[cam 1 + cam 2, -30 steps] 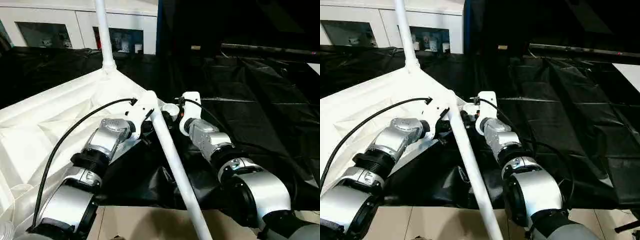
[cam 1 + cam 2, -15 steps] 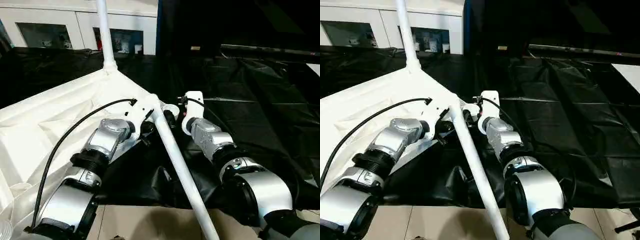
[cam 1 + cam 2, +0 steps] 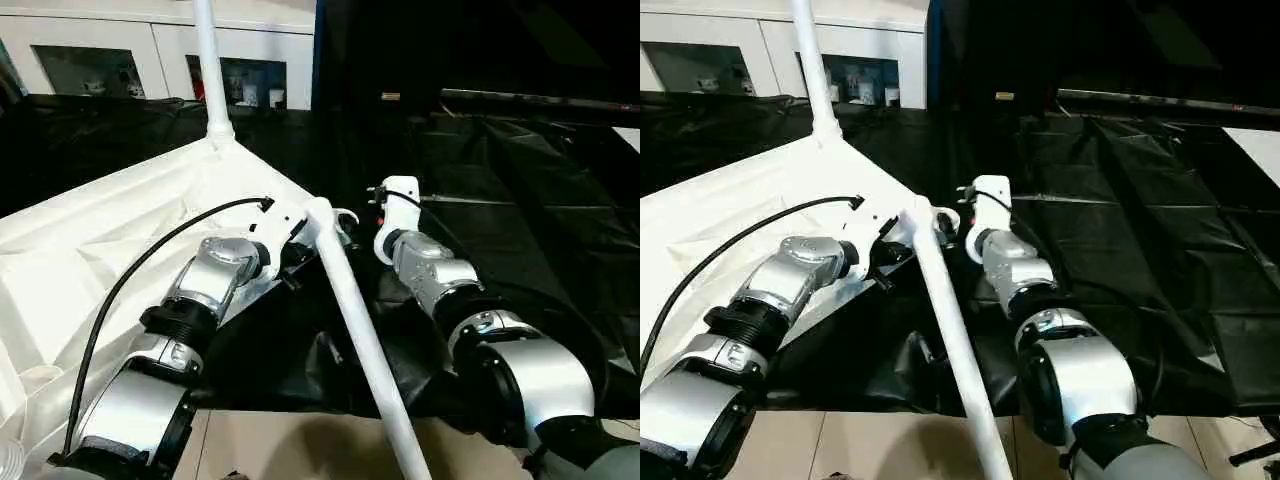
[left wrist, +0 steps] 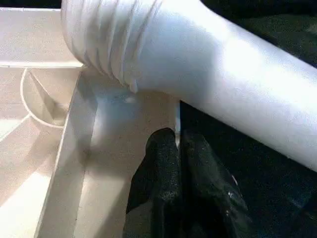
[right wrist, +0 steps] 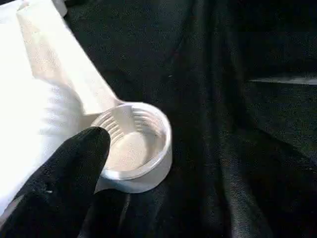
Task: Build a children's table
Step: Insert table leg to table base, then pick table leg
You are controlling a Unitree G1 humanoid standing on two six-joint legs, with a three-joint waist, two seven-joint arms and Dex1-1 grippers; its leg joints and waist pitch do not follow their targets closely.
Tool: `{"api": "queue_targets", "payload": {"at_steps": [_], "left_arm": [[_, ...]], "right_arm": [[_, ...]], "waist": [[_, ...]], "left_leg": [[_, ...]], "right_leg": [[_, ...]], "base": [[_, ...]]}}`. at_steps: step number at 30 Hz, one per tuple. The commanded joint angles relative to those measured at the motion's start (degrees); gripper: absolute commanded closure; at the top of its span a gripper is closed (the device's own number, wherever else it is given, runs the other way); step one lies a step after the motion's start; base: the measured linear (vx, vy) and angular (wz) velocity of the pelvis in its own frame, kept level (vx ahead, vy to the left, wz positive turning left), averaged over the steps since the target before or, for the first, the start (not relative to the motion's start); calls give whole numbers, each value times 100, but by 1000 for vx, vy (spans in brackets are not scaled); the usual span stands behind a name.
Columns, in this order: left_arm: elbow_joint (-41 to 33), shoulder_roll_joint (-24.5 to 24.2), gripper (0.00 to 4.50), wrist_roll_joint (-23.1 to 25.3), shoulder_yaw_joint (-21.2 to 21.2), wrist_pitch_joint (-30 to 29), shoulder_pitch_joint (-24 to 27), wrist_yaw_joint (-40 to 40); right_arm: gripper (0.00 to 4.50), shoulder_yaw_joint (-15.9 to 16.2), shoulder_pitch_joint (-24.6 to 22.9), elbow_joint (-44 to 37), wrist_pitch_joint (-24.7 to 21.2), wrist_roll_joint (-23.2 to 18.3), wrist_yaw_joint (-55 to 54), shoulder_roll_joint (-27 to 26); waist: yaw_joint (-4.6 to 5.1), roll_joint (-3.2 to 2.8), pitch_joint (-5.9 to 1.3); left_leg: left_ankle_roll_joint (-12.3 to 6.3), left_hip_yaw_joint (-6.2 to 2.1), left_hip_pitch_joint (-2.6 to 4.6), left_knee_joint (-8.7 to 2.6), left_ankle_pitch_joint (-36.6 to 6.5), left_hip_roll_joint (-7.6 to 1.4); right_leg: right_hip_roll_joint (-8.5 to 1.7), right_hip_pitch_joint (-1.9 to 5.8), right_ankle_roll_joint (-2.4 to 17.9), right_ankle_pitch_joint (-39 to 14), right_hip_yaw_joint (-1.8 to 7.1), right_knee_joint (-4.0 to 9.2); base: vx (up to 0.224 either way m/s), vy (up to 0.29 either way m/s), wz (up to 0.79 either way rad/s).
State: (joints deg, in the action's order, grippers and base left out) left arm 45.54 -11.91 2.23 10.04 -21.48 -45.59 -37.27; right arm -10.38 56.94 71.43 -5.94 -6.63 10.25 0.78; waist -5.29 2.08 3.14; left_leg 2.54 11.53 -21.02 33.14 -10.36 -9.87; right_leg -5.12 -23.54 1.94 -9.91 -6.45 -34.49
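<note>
While the left gripper (image 4: 176, 148) keeps its place with fingers pressed together on the thin edge of the tabletop (image 3: 110, 240) beside the near corner, the right gripper (image 5: 64, 178) has drawn back from the loose leg (image 3: 355, 330) over the last second and now stands off to the right of it, jaws spread wide and holding nothing. That leg lies slanted across the near corner, its threaded end (image 4: 106, 42) resting at the rim of the tabletop and its far end running down toward the robot, unsupported by either gripper. The upturned tabletop sits on black sheeting (image 3: 520, 200), with one leg (image 3: 210, 70) already standing upright in the far corner socket. The right wrist view looks onto an open, threaded corner socket (image 5: 133, 146) with nothing seated in it. Judgement: the release leaves the second leg unfitted; it appears to need a fresh grasp and alignment with the empty socket before screwing can begin. A white cabinet (image 3: 150, 50) stands behind.
</note>
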Motion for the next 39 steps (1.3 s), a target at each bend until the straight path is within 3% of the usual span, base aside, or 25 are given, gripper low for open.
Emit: {"api": "queue_targets", "payload": {"at_steps": [1, 14, 21, 26, 27, 29, 32, 39], "left_arm": [[27, -12, 450, 79, 91, -64, 48, -58], [35, -6, 450, 86, 91, -70, 41, -53], [29, -18, 450, 90, 82, -67, 52, -57], [18, -16, 450, 90, 80, -74, 53, -55], [8, -11, 450, 90, 80, -78, 57, -51], [6, -10, 450, 90, 80, -78, 58, -50], [-8, -8, 450, 92, 82, -84, 68, -55], [-20, -22, 450, 97, 86, -88, 97, -62]], "right_arm": [[4, -56, 141, 2, 34, -54, -46, 38], [4, -72, 199, -97, 10, -43, 143, 87], [4, -91, 302, -418, -381, -224, 719, 113], [4, 66, 243, -769, -1032, -283, 1317, 159], [4, 213, 180, -961, -1567, -287, 1645, 213], [4, 277, 148, -1044, -1755, -293, 1785, 229], [4, 524, -97, -1600, -2677, -394, 2200, 285], [4, 1036, -644, -2511, -3870, -388, 2725, 402]], "waist": [[-37, -63, -429], [-37, -53, -433], [-39, -46, -430], [-48, -34, -429], [-50, -32, -433], [-63, -38, -431], [-90, -29, -419], [-144, -14, -409]], "left_leg": [[-223, -171, 88, -326, -701, -380], [-249, -171, 85, -320, -681, -379], [-343, -175, 83, -316, -636, -385], [-423, -177, 71, -310, -563, -382], [-402, -175, 79, -308, -560, -391], [-414, -179, 69, -307, -521, -395], [-403, -179, 62, -309, -506, -400], [-97, -198, 75, -331, -799, -407]], "right_leg": [[-510, 377, 1428, -330, 398, 278], [-508, 382, 1444, -302, 395, 269], [-502, 388, 1440, -262, 395, 263], [-498, 402, 1460, -215, 391, 259], [-507, 389, 1451, -248, 390, 257], [-500, 402, 1441, -237, 386, 252], [-484, 408, 1388, -270, 381, 258], [-521, 380, 1119, -908, 393, 333]], "base": [[0, 0, 0], [0, 0, 0], [0, 0, 0], [0, 0, 0], [0, 0, 0], [0, 0, 0], [0, 0, 0], [0, 0, 0]]}}
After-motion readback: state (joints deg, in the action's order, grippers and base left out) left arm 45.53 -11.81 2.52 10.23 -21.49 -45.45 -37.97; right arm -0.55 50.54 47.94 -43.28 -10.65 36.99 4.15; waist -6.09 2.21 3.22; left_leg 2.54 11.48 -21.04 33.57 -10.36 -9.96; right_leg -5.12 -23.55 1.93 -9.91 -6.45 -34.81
